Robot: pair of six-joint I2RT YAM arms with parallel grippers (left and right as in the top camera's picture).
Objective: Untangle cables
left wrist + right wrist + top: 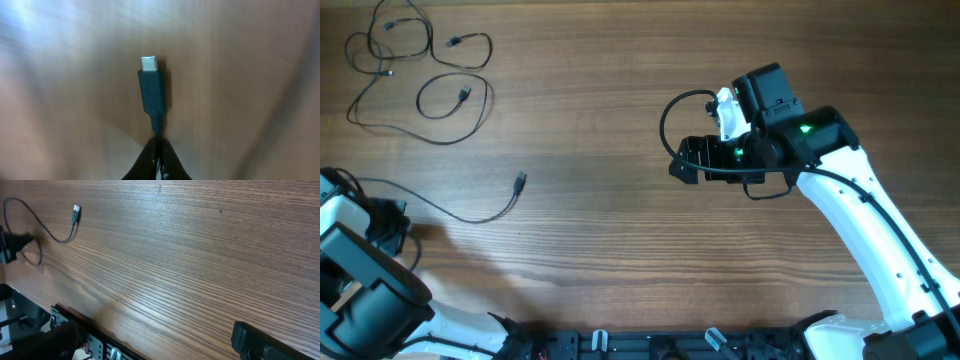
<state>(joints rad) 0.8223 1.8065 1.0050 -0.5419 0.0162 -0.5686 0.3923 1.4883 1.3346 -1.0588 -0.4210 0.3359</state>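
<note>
- Left gripper (158,145) pinched shut on a cable (151,92), just behind its silver-tipped plug, at the near left.
- The strand trails right to a loose plug end (520,181).
- Other cables (463,96) lie looped at the far left.
- Right gripper (682,160) is spread wide and empty, right of centre.

Surface: a brown wooden surface (620,230) with fine, straight grain running along its length; it fills most of all three views.
Finish: matte, with darker and paler streaks and a few small dark specks in the right wrist view.
Near edge: a black mounting rail with small silver metal clips (650,342) lies along the surface's bottom edge in the overhead view.
Sharpness: the wood is blurred in the left wrist view.
</note>
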